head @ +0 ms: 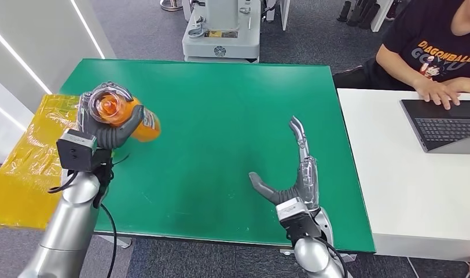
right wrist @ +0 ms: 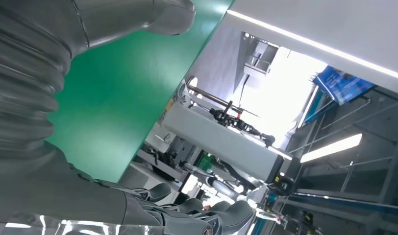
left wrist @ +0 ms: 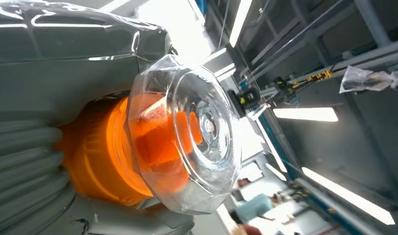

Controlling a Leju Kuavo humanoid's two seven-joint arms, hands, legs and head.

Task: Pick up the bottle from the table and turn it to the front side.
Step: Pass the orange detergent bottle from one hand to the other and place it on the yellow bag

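A green tabletop (head: 221, 133) carries the scene, with a yellow plastic sheet (head: 24, 156) off its left edge and a white desk (head: 395, 185) touching its right side, where a person (head: 435, 52) rests a hand by a laptop (head: 441, 124); a grey machine base (head: 221, 29) stands beyond the far edge. The left hand (head: 102, 124) grips the bottle (head: 122, 116) above the tabletop's left part, fingers wrapped around its body. The bottle is orange with a clear, faceted end (left wrist: 197, 132) that shows orange inside. It lies tilted, the clear end turned up toward the head camera, the orange body slanting away to the right and downward. The right hand (head: 293, 174) hovers over the near right part of the tabletop, holding nothing, fingers stretched forward and thumb spread wide
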